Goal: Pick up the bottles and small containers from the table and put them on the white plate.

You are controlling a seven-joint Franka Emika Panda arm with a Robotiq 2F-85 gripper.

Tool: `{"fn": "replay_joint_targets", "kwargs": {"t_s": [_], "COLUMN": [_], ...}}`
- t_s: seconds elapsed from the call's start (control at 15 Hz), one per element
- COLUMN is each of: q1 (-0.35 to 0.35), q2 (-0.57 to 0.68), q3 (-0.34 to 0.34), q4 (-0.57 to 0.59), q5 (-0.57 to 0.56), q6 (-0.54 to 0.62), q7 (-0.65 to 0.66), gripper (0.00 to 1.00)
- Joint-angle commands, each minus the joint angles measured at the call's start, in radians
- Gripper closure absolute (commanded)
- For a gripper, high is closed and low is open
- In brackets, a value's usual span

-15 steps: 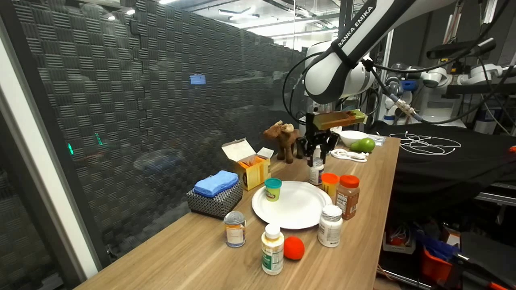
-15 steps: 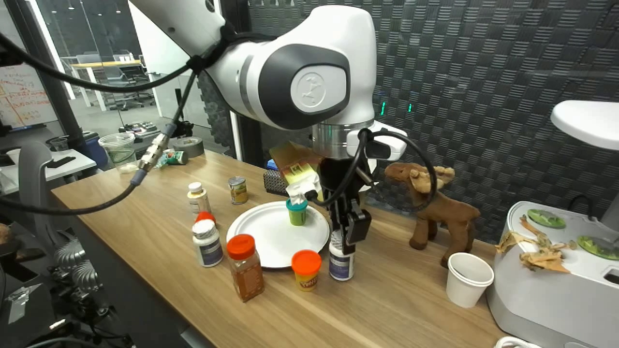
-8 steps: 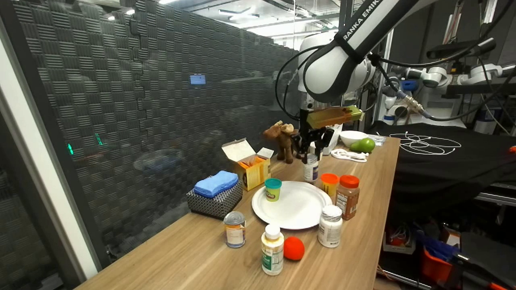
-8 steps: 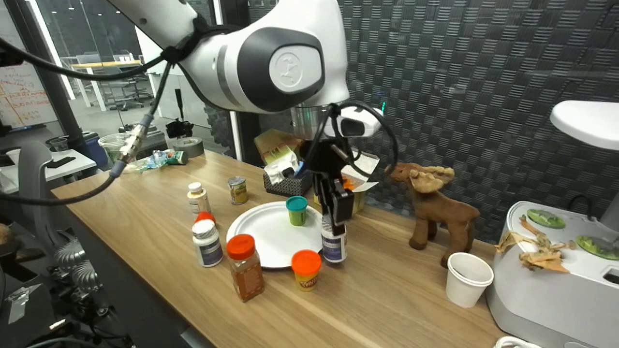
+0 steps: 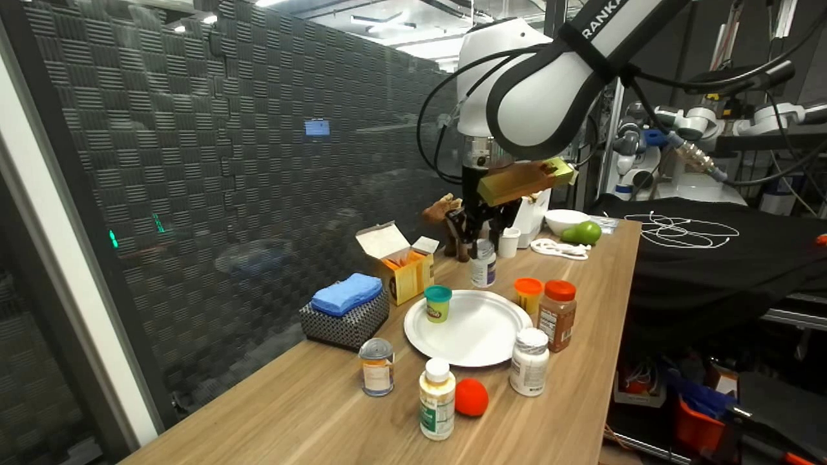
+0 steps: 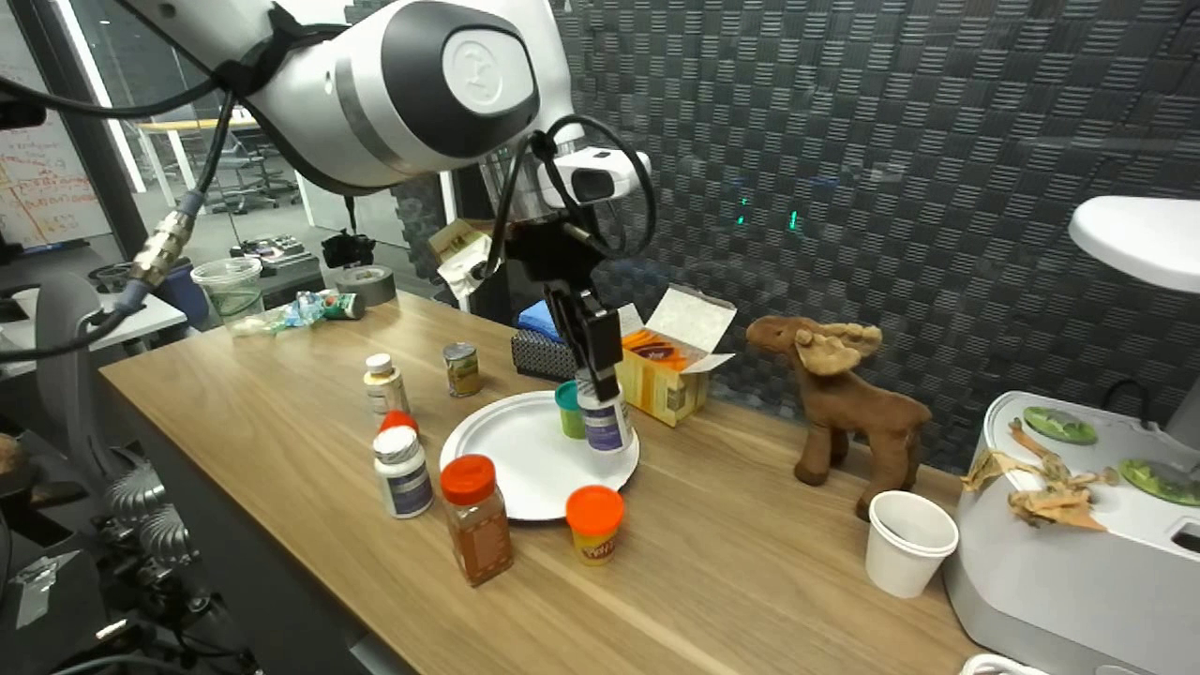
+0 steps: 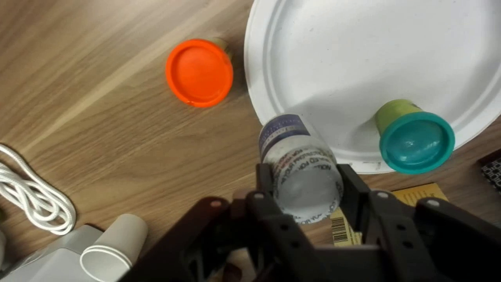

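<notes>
White bottle, its seal partly reading "FOR YOU"; purple label blurred; end effector gripping it.

"RANKA" stands on the arm, "FOR" on the white bottle

The fingers of the black gripper clamp the upper end of a white bottle with a purple label. Below and in front of the fingers lies the round, flat white plate, bearing a teal-lidded yellow-green tub. Left of the fingers, as viewed, stands an open yellow cardboard carton; to their right, an orange-lidded yellow tub.
</notes>
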State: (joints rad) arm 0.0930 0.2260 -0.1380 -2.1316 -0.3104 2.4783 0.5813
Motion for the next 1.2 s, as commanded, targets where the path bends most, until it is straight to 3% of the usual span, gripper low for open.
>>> {"fn": "replay_joint_targets", "kwargs": {"t_s": [0.0,0.47,1.13], "q1": [-0.025,-0.072,-0.121], "q2": [-0.001,0.038,0.118], "q3": [0.033,0.081,0.099], "q4": [0.005,0.038,0.098], "q5": [0.057,0.282,0.426], "q6": [0.03,0.015,-0.011], "q7": [-0.081,-0.281,-0.421], "gripper": [0.73,0.74,0.74]}}
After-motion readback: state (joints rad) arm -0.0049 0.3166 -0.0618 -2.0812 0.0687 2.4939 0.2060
